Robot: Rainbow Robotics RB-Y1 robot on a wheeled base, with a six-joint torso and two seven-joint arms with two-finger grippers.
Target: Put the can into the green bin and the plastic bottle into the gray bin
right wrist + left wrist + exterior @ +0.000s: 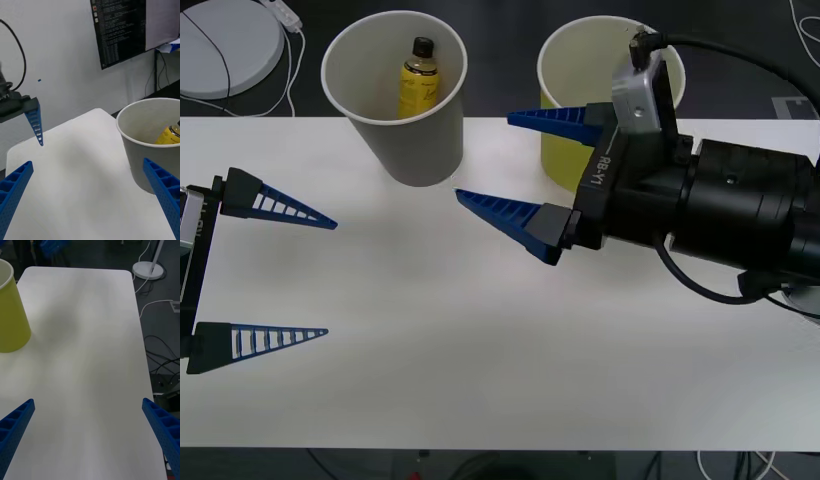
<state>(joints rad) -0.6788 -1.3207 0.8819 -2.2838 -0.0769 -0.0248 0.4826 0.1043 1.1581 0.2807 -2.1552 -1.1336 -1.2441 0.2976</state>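
The plastic bottle point(420, 78) leans at a slant inside the gray bin point(393, 128), just ahead of the right end effector point(505, 165), which hangs spread wide and empty beside the green bin point(558, 150). The left end effector point(330, 277) hovers farther off, likewise spread and empty, over the surface point(480, 380).

black right arm point(720, 205) marked "rb-y1", gray wrist camera, black cable; blue ribbed fingers point(505, 215), perhaps plastic.
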